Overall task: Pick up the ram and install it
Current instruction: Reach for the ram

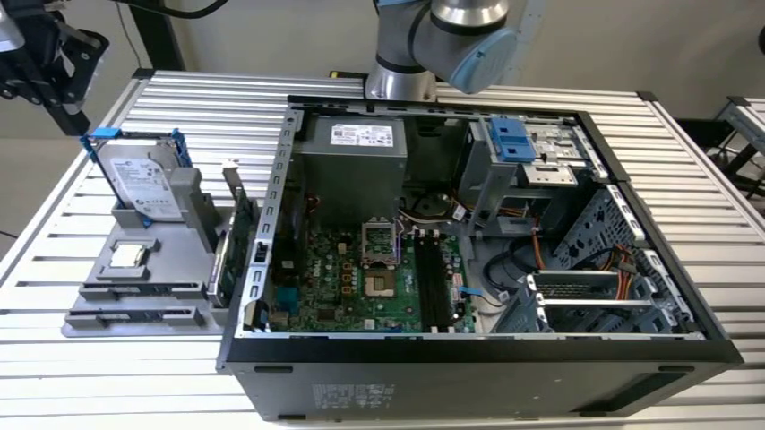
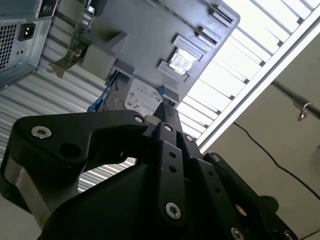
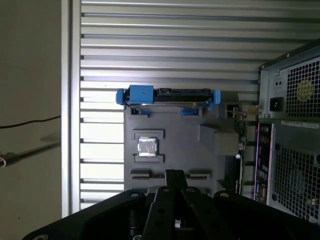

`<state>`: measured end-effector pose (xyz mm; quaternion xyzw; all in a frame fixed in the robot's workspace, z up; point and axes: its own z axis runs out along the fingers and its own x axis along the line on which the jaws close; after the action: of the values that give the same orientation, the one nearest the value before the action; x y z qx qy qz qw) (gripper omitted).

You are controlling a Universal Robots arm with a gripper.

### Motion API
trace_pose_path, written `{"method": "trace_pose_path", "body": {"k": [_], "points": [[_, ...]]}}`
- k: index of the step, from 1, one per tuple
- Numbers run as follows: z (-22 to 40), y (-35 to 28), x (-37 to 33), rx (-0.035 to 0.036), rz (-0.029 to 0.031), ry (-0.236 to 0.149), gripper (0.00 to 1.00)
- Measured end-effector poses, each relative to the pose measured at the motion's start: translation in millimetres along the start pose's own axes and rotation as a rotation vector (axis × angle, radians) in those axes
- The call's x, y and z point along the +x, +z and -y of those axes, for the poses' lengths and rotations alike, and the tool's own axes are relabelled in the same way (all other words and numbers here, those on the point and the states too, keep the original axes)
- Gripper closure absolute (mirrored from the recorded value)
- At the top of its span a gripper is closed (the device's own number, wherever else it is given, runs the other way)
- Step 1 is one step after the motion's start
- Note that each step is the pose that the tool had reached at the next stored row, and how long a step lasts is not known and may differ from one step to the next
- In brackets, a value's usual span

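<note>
The claw (image 3: 173, 174) hangs high off the counter (image 1: 120, 385), its two fingers pressed together with nothing between them. It points down at the grey tray (image 1: 84, 315), which lies just outside the rear panel of the computer case (image 1: 478, 367).

I judge the tray is there to present each part so that it can be taken from straight above. In the tray's slotted holder, alongside the case end away from the power supply (image 1: 347, 166), a thin dark strip stands on edge. I take this to be the ram (image 1: 141, 288), though it is too slim to be certain.

Further along the case wall sits a square processor chip (image 3: 148, 147). After it, level with the power-supply end, comes a hard drive (image 1: 141, 184) upright in a blue carrier.

Between the tray and the case stands a green expansion card (image 1: 243, 237), close against the case wall, so room on that side is tight.

Inside the case the long black slots (image 1: 436, 278) lie open from above, hemmed in by the case's raised walls and the drive cage. On the tray's side away from the case, the counter's edge is near.
</note>
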<state>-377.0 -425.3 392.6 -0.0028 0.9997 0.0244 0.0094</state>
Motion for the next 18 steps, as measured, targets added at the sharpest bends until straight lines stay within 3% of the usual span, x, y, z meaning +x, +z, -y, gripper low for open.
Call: {"method": "trace_pose_path", "body": {"k": [18], "points": [[4.8, -0.2, 0.1, 0.0000, -0.0001, 0.000, 1.00]]}}
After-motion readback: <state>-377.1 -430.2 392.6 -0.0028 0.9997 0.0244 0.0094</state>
